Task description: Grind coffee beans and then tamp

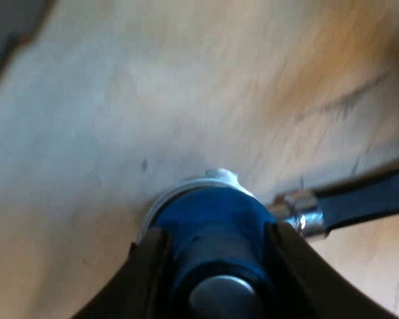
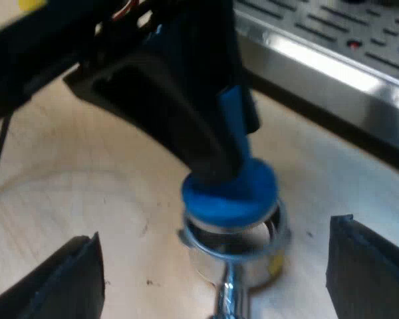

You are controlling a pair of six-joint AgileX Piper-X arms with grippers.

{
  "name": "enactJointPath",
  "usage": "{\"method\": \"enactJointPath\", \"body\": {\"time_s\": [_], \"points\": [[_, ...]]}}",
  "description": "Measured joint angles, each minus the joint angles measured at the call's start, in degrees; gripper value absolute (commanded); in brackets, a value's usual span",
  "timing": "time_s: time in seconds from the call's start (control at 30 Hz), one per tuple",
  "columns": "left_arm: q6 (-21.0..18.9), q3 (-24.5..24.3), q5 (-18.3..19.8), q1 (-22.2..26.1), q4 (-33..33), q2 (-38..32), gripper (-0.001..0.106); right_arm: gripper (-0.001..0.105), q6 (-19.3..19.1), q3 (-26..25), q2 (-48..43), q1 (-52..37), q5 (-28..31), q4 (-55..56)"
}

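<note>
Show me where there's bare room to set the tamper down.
Bare table beyond the holder, away from its handle, is free. Crowded: left claw clamps the tamper on the holder, the machine stands close, open right claw flanks it.

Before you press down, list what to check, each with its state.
1. Hold, left gripper shut on tamper: ok.
2. Aim, tamper over holder: ok.
3. Level, tamper square to holder: cannot tell.
4. Support, holder on table: ok.
5. Bracing, right gripper on holder: not ok, open and apart from it.
6. Grounds in holder: cannot tell.
</note>
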Motion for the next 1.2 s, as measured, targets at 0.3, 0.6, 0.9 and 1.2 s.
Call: {"method": "enactJointPath", "body": {"time_s": [0.3, 0.6, 0.9, 1.2], "points": [[0.0, -3.1, -3.6, 0.0, 6.1, -5.4, 0.0, 0.07, -0.8, 0.0, 0.0, 0.0, -1.0, -0.8], [0.0, -3.4, -7.5, 0.2, 13.1, -9.8, 0.0, 0.07, -2.9, 0.0, 0.0, 0.0, -5.3, -1.0], [-0.3, -3.4, -8.9, 8.9, 17.2, -12.6, 0.0, 0.07, -2.9, 0.0, 0.0, 0.0, -5.6, -2.0], [0.0, -0.7, -9.1, 19.7, 20.0, -14.0, 0.0, 0.07, -4.5, 0.0, 0.0, 0.0, -5.5, -8.6]]}}
